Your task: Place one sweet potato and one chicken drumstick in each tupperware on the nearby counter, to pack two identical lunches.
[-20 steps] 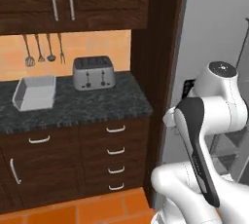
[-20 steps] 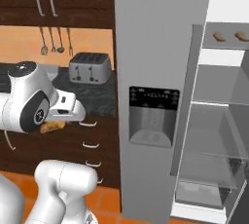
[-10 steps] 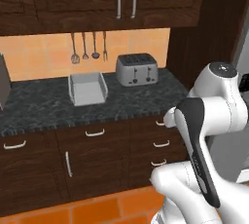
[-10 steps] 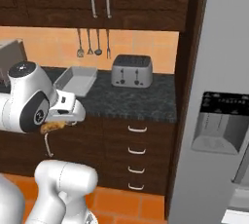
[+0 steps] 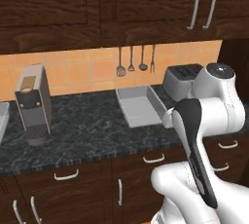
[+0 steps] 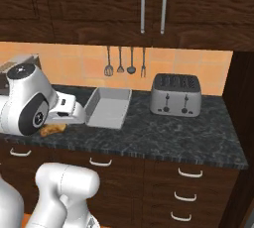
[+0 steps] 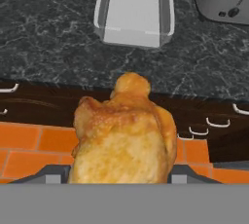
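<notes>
Nearest us, our hand (image 7: 121, 181) grips a golden chicken drumstick (image 7: 124, 135) above the orange floor (image 7: 29, 150), short of the drawers. Beyond, on the speckled tabletop (image 7: 53, 38), sits the pale-grey tupperware (image 7: 134, 9), beside the toaster (image 6: 176, 94).

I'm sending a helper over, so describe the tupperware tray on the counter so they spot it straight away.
Find the black speckled counter under the dark cabinets. The tupperware sits below the hanging utensils, left of the silver toaster: a shallow pale-grey rectangular tray, open-topped and empty.
</notes>
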Available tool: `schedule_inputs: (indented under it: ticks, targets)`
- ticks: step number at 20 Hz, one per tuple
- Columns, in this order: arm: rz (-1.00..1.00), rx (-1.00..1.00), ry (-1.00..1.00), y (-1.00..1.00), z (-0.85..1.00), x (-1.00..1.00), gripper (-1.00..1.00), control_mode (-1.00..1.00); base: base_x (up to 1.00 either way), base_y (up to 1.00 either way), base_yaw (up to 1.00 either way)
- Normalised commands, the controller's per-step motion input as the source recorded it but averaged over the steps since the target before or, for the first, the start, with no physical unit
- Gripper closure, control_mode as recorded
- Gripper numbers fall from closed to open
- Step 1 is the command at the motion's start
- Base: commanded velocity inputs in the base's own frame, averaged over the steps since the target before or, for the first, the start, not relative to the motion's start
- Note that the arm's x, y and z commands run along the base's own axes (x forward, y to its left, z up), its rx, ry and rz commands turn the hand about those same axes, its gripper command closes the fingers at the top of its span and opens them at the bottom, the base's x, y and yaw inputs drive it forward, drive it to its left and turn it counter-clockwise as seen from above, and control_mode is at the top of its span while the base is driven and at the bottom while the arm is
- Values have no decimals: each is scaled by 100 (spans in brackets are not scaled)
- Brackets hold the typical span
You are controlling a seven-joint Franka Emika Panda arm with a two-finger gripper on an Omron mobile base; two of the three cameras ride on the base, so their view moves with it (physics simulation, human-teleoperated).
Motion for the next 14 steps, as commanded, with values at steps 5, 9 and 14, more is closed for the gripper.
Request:
schedule_inputs:
  ticks: [5,9,14]
  targets:
    - [-3,3,-4,-9,-7,15,100,-100,5,1,0]
    - [-7,1,-2,-12,-34,98,100,-100,0,0,0]
    - [-10,12,3,0,-35,99,100,-100,0,0,0]
